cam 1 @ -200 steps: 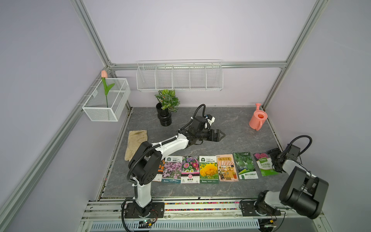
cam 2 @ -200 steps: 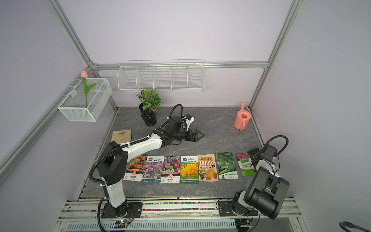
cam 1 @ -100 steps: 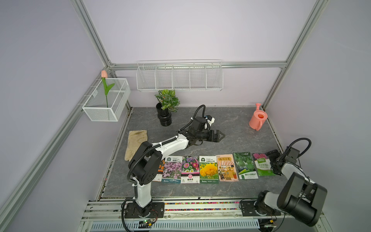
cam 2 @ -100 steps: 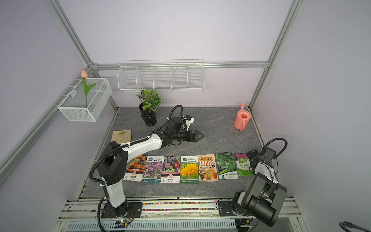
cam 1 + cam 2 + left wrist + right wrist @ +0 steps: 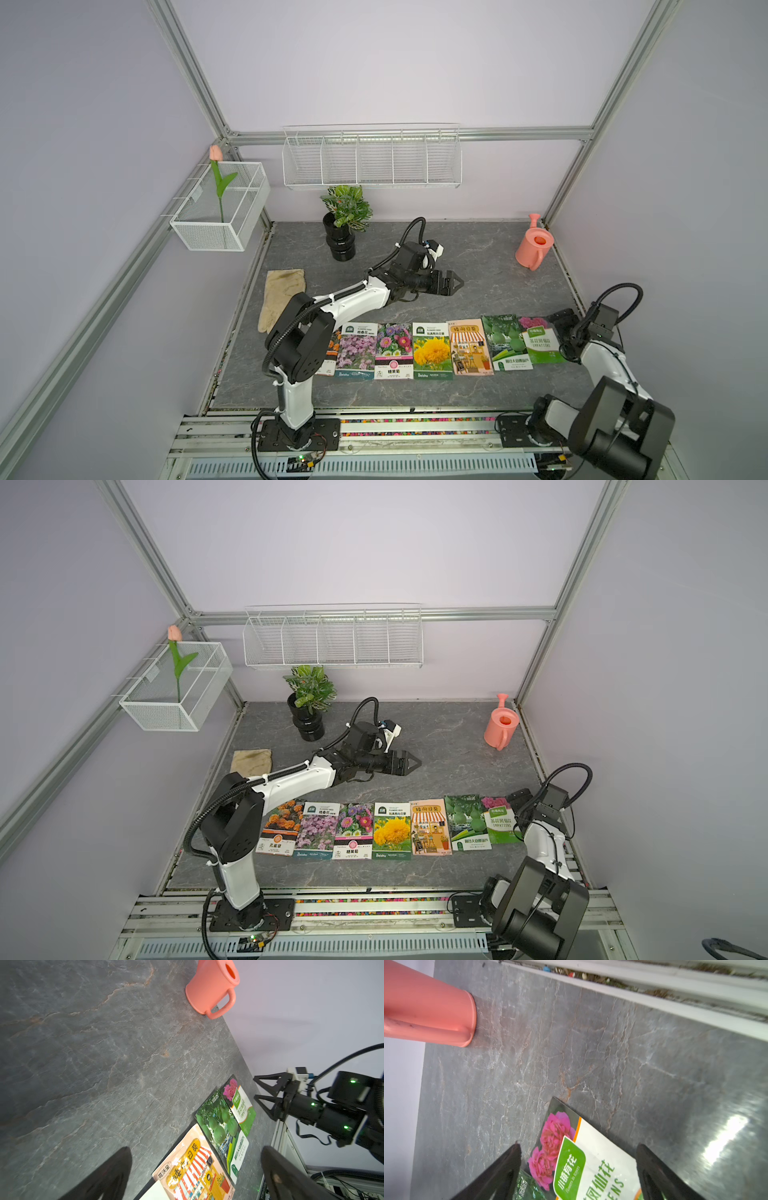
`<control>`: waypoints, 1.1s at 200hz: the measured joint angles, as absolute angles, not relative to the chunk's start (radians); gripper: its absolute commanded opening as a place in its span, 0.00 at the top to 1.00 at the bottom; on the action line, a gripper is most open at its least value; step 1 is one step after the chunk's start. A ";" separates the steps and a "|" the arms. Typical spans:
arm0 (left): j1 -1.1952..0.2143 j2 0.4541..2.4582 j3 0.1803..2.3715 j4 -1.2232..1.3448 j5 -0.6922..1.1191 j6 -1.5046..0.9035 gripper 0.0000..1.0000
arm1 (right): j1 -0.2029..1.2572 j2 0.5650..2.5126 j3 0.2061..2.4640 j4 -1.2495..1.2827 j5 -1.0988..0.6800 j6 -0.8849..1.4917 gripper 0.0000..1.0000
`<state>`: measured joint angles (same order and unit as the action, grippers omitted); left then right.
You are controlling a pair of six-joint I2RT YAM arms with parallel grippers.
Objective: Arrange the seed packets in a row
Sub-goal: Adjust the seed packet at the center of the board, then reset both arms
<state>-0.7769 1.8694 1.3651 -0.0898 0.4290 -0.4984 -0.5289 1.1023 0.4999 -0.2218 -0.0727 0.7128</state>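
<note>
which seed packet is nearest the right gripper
The pink-rose packet with the green label, at the row's end beside the right gripper; the others lie farther off.

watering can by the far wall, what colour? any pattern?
The watering can is plain salmon pink with no pattern. It shows best in the left wrist view.

In a top view, the orange-flowered seed packet (image 5: 332,355), at the left end of the row in the lower middle of the frame, is mostly hidden behind the left arm's black shoulder joint (image 5: 299,347). In the right wrist view, the frame edge cuts off the green-and-white seed packet with pink roses (image 5: 591,1163) and the salmon-pink plastic watering can (image 5: 425,1012). In the left wrist view, the orange shop-drawing seed packet (image 5: 193,1169) is likewise cut off.
</note>
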 measured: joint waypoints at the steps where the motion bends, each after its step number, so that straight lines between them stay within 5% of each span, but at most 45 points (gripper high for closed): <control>1: -0.774 1.868 1.366 -0.095 0.426 -0.496 0.01 | -0.525 1.097 0.503 -0.226 -0.069 0.710 0.12; 69: -0.516 1.668 1.446 -0.327 0.321 -0.455 0.01 | -0.172 1.089 0.687 -0.257 0.091 0.545 0.12; 110: -0.501 1.512 1.386 -0.429 0.165 -0.375 0.01 | 0.036 1.127 0.730 -0.228 0.147 0.401 0.12; 164: -0.378 1.184 0.943 -0.272 -0.136 -0.199 0.01 | 0.099 1.127 0.657 -0.114 0.220 0.271 0.12; 220: -0.105 1.235 0.715 0.022 -0.244 -0.097 0.00 | 0.101 1.219 0.593 0.071 0.340 0.153 0.11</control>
